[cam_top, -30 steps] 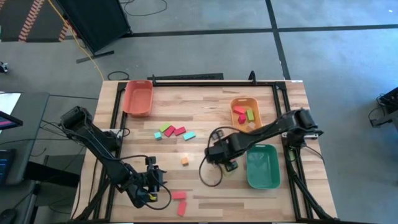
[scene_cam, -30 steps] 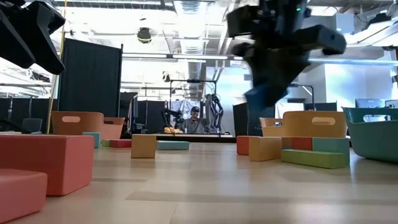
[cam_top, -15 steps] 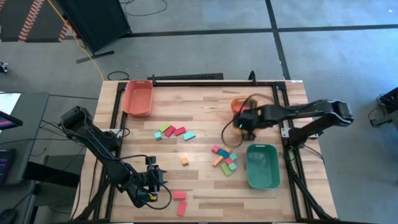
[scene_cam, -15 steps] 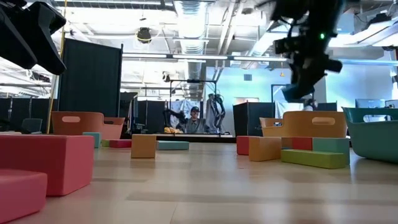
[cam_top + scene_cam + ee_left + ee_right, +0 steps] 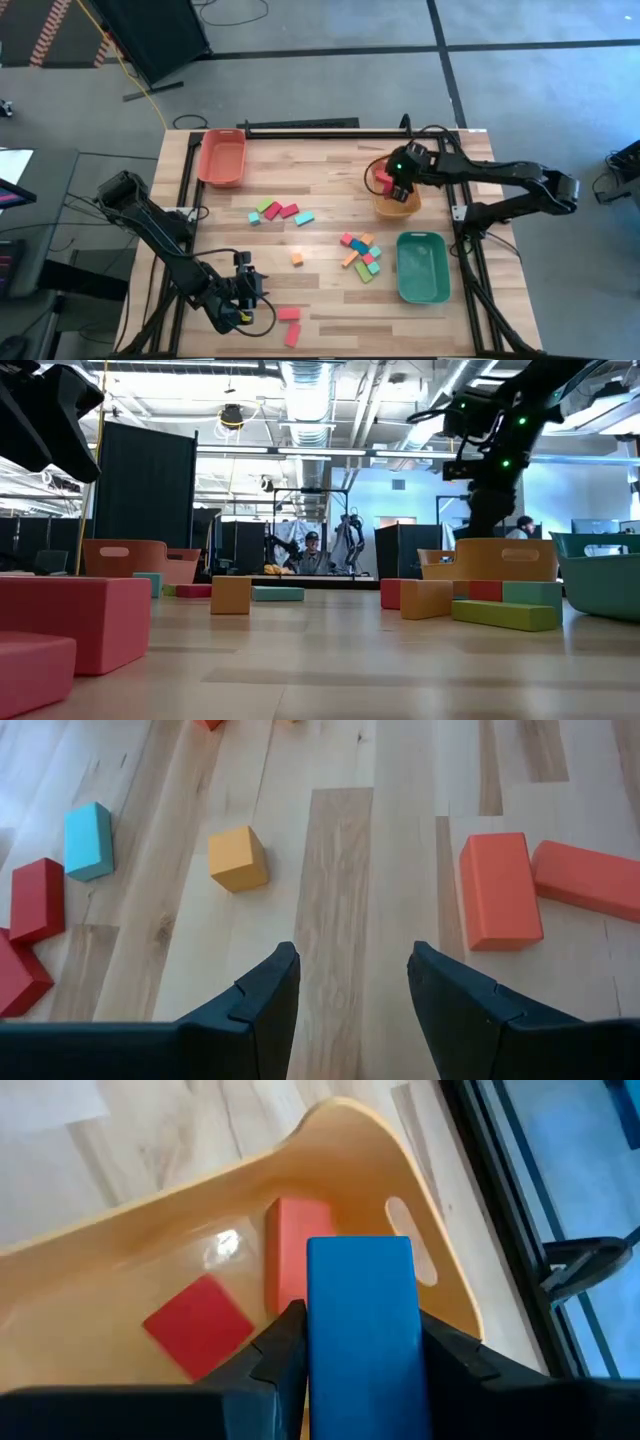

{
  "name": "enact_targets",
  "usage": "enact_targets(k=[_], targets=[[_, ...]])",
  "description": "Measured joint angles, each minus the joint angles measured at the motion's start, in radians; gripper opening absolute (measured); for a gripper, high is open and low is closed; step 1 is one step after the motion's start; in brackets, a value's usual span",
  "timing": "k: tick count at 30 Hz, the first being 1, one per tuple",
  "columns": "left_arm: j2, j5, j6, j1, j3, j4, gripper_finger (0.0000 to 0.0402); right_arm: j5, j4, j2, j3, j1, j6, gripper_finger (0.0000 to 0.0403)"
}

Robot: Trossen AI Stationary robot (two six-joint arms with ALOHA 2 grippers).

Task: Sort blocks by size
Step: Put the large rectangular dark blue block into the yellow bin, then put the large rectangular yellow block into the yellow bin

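My right gripper (image 5: 360,1342) hangs over the orange tray (image 5: 398,207) at the table's far right, shut on a blue block (image 5: 360,1295). Two red blocks (image 5: 200,1325) lie on the tray's floor. Loose blocks lie in a group left of centre (image 5: 280,211) and in a cluster (image 5: 361,254) beside the green tray (image 5: 422,268). A single orange cube (image 5: 297,258) sits between them. My left gripper (image 5: 350,988) waits open above bare wood near the front left, with two pink blocks (image 5: 289,322) close by. My right gripper pinches the blue block by two opposite side faces (image 5: 318,1320) between its two fingers. The fingers slant downward from the table's right side. The block juts out past the fingertips and hangs clear above the orange tray's inside.
A red-orange tray (image 5: 222,158) stands at the far left. A black metal frame (image 5: 300,126) runs along the table's far edge and sides. Open wood lies between the block groups and along the front.
My right gripper has swung from the block cluster beside the green tray toward the table's far edge and now hangs over the orange tray; its wrist has rolled on the way. The cluster it covered now lies uncovered.
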State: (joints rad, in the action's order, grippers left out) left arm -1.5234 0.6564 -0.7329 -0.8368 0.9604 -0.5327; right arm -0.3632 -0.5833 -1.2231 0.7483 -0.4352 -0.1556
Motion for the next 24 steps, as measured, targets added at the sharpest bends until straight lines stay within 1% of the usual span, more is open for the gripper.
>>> enact_targets(k=[4,9,14,19,24], targets=[[0.0,-0.002,-0.015,0.0,0.0,0.0,0.0178,0.011,0.047,-0.033,0.0,-0.045,-0.01,0.0165],[0.0,-0.039,-0.028,-0.002,0.0,0.001,0.0178,0.083,0.059,-0.073,0.0,-0.107,-0.011,0.0168],[0.0,-0.072,-0.016,-0.011,0.0,0.0,0.0178,0.16,0.062,-0.101,0.0,-0.143,0.024,0.0187],[0.0,-0.138,-0.017,-0.021,0.0,-0.022,0.0178,0.164,0.068,-0.106,0.0,-0.151,0.035,0.0212],[0.0,-0.192,-0.085,-0.036,0.0,-0.1,0.0178,0.164,0.079,-0.098,0.0,-0.15,0.035,0.0232]])
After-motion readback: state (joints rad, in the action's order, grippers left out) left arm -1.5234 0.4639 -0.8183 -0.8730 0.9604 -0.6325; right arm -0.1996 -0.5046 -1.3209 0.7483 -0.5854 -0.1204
